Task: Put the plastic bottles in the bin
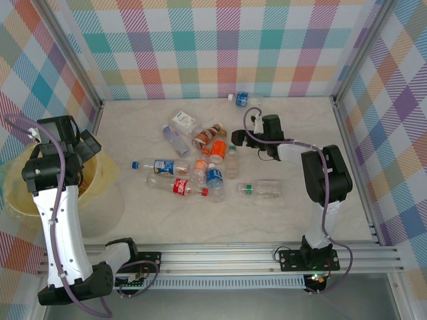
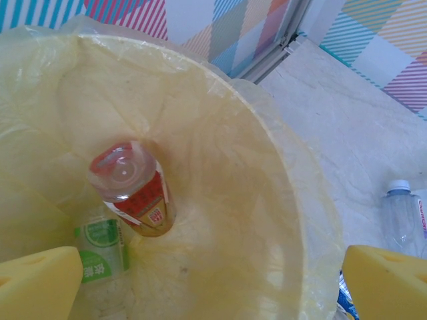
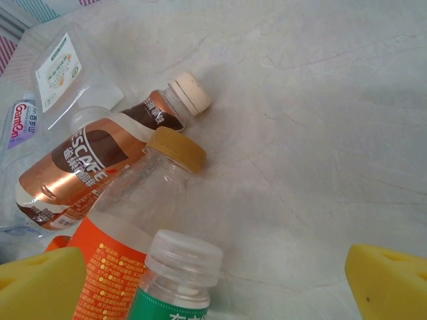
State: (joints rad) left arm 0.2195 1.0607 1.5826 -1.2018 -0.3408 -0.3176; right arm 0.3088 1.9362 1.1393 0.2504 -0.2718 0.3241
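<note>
The bin [image 1: 110, 175], a pale yellow tub, sits at the table's left edge. My left gripper [image 1: 90, 143] hangs open above it, holding nothing. In the left wrist view the gripper [image 2: 213, 293] looks down into the bin [image 2: 267, 167], where a red-labelled bottle [image 2: 133, 193] and a green-labelled bottle [image 2: 100, 257] lie. Several plastic bottles [image 1: 200, 167] are scattered mid-table. My right gripper [image 1: 237, 140] is open just right of that pile. In the right wrist view its jaws [image 3: 213, 283] stand wide, with a green-labelled, white-capped bottle [image 3: 183, 267] between them, close to the left pad. An orange-labelled bottle [image 3: 127, 227] and a brown one [image 3: 80, 167] lie beside it.
A lone clear bottle [image 1: 260, 190] lies right of the pile, and a blue-labelled one [image 1: 240, 100] rests by the back wall. Checked walls and metal frame posts [image 1: 350, 133] enclose the table. A clear bottle [image 2: 403, 220] lies on the table close to the bin's rim.
</note>
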